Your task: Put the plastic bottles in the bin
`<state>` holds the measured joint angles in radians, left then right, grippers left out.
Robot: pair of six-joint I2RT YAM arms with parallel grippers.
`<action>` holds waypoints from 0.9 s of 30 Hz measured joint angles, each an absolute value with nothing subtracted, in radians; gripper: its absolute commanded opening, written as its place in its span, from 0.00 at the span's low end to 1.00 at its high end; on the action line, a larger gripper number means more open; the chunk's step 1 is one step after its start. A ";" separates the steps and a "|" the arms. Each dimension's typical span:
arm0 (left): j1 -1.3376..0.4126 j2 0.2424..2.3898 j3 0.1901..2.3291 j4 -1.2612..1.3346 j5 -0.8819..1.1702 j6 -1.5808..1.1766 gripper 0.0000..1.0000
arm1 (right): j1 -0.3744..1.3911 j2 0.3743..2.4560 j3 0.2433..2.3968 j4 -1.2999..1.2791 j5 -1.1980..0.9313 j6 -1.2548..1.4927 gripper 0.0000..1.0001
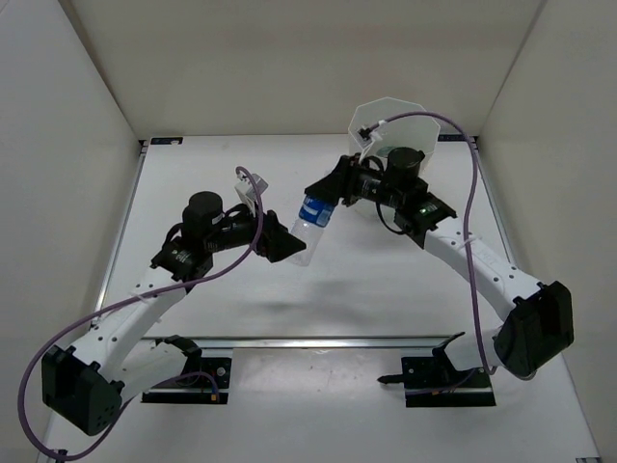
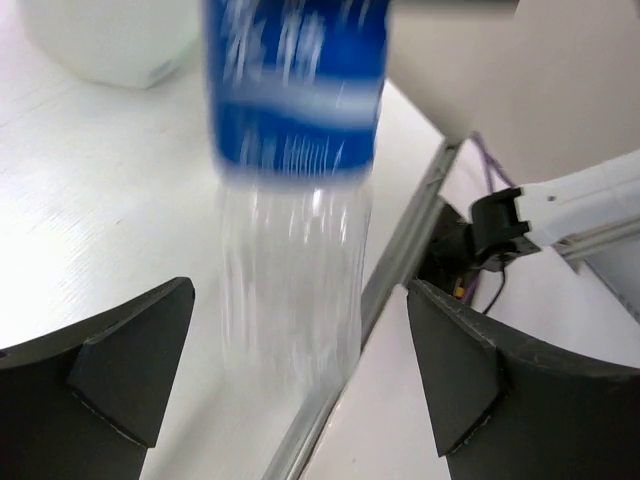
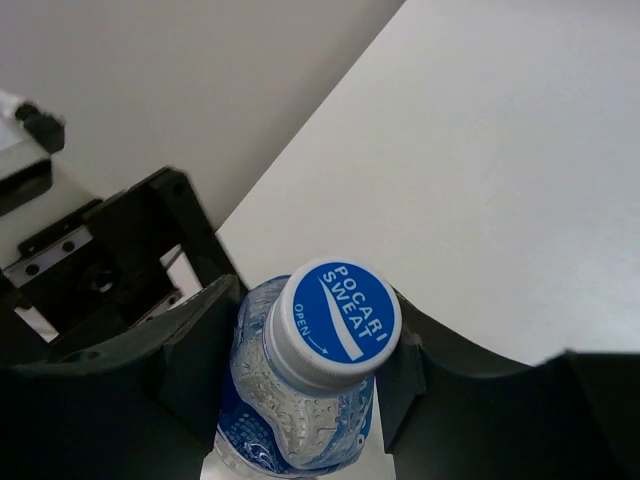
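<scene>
A clear plastic bottle with a blue label point(image 1: 310, 220) hangs tilted in the air over the middle of the table, between both grippers. My right gripper point(image 1: 325, 196) is shut on its upper end; in the right wrist view the fingers press the shoulder just under the blue-and-white cap point(image 3: 335, 318). My left gripper point(image 1: 286, 247) is open around the bottle's clear lower end point(image 2: 292, 300), with a gap on each side of its fingers point(image 2: 135, 360). The white translucent bin point(image 1: 390, 127) stands at the far right, behind my right arm. No other bottles show outside the bin.
The bin's lower wall point(image 2: 100, 40) shows at the top left of the left wrist view. A metal rail point(image 1: 318, 340) runs along the table's near edge, and grey walls close in the table on three sides.
</scene>
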<state>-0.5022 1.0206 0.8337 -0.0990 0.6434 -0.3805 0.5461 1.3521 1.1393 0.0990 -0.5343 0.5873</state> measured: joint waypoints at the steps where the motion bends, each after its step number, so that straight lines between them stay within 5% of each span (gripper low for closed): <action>1: -0.497 1.012 0.841 -0.130 0.624 -0.374 0.99 | 0.521 1.354 1.163 0.076 -0.527 0.570 0.00; 10: -0.397 0.846 0.916 -0.473 0.290 -0.342 0.99 | 0.286 1.366 1.533 -0.061 -0.323 0.329 0.00; 19: -0.274 0.953 0.947 -0.711 -0.017 -0.451 0.98 | 0.193 1.502 1.713 -0.013 -0.126 0.103 0.02; 21: -0.276 0.957 0.951 -0.724 -0.036 -0.461 0.98 | 0.165 1.579 1.730 -0.023 -0.106 0.083 0.13; 23: -0.276 0.963 0.961 -0.733 -0.049 -0.469 0.99 | 0.147 1.659 1.750 -0.060 -0.083 0.063 0.60; 24: -0.276 0.967 0.965 -0.734 -0.054 -0.472 0.99 | 0.144 1.692 1.754 -0.081 -0.072 0.054 0.68; 26: -0.276 0.974 0.971 -0.734 -0.066 -0.476 0.99 | 0.146 1.736 1.754 -0.130 -0.060 0.048 0.99; 27: -0.276 0.978 0.972 -0.734 -0.070 -0.478 0.99 | 0.149 1.746 1.754 -0.151 -0.056 0.041 0.99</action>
